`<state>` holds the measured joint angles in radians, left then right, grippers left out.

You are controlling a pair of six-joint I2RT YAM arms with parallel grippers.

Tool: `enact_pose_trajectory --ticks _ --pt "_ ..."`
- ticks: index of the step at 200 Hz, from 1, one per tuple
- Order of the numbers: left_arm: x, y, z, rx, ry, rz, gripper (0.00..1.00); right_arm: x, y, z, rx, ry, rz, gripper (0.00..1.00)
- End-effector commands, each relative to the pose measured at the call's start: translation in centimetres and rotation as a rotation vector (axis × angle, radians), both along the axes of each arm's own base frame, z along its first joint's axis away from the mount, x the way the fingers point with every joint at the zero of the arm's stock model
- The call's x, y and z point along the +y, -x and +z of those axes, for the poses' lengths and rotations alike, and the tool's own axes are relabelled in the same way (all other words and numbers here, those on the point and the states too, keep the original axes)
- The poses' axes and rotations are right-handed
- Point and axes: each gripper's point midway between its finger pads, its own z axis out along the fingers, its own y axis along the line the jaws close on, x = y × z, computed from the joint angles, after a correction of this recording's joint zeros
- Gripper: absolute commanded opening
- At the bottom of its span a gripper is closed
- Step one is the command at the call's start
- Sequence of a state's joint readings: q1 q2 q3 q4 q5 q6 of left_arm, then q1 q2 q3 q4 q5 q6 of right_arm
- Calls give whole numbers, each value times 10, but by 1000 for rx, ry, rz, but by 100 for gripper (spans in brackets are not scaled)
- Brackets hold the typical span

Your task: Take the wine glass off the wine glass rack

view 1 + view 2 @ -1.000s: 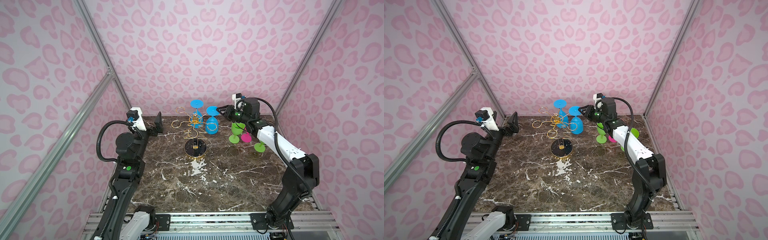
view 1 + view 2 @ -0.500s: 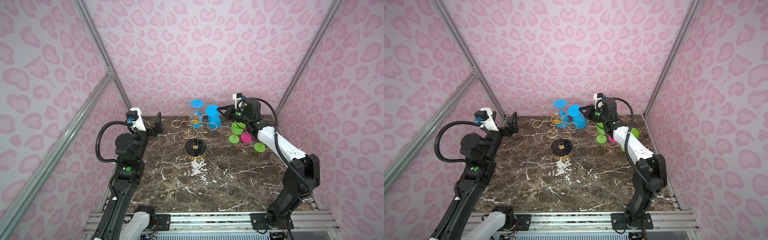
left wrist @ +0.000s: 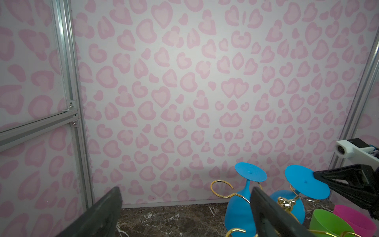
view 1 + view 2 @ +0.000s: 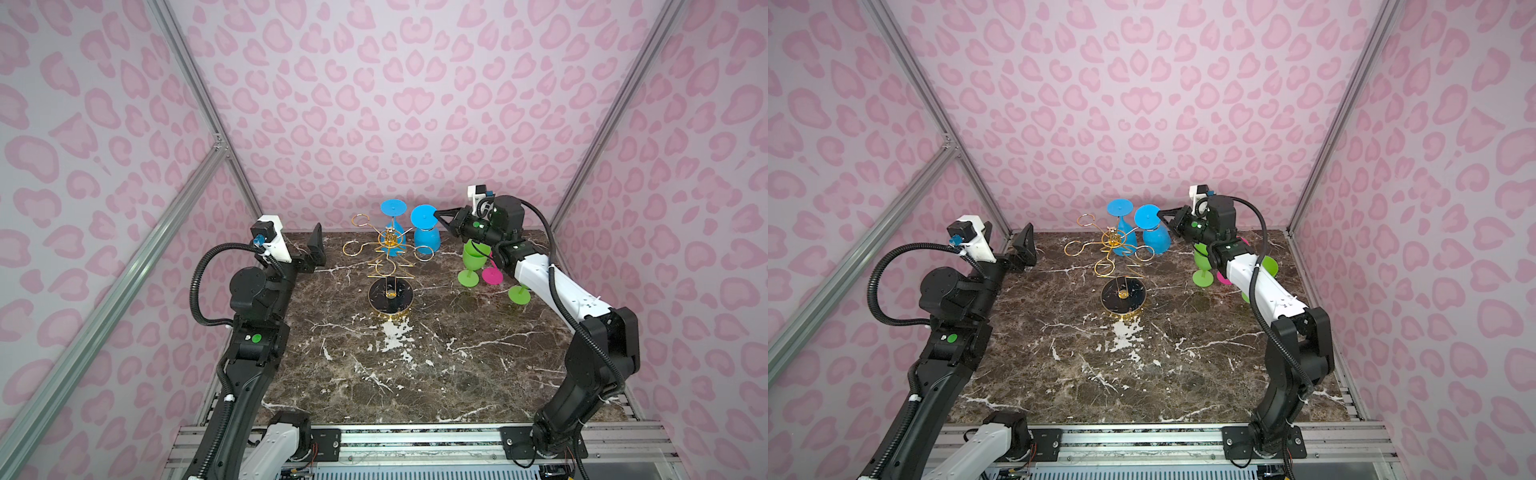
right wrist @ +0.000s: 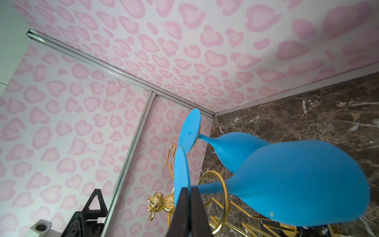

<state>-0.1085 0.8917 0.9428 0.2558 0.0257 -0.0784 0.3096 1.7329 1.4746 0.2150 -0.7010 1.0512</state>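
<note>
Upper middle: right gripper [image 4: 437,215] clamps the foot of the blue glass [image 4: 426,241] on the rack [image 4: 390,297]. Left gripper [image 4: 314,252] is wide apart.

The dark marble tabletop [image 4: 415,374] is being loaded near its middle by the round black base of the wine glass rack [image 4: 384,300], while a green glass [image 4: 473,258], a pink glass [image 4: 493,276] and a second green glass [image 4: 519,296] are being borne close together toward its right rear.
</note>
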Motion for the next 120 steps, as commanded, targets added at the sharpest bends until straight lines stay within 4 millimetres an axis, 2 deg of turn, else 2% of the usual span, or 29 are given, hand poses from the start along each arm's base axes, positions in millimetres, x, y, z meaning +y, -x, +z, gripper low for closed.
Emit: enact_pose_trajectory --ticks 1,120 --pt "1 4 11 -46 1 3 99 4 -1 1 -3 -45 16 0" --pt "1 4 11 -46 2 6 99 15 7 4 -8 -55 45 0"
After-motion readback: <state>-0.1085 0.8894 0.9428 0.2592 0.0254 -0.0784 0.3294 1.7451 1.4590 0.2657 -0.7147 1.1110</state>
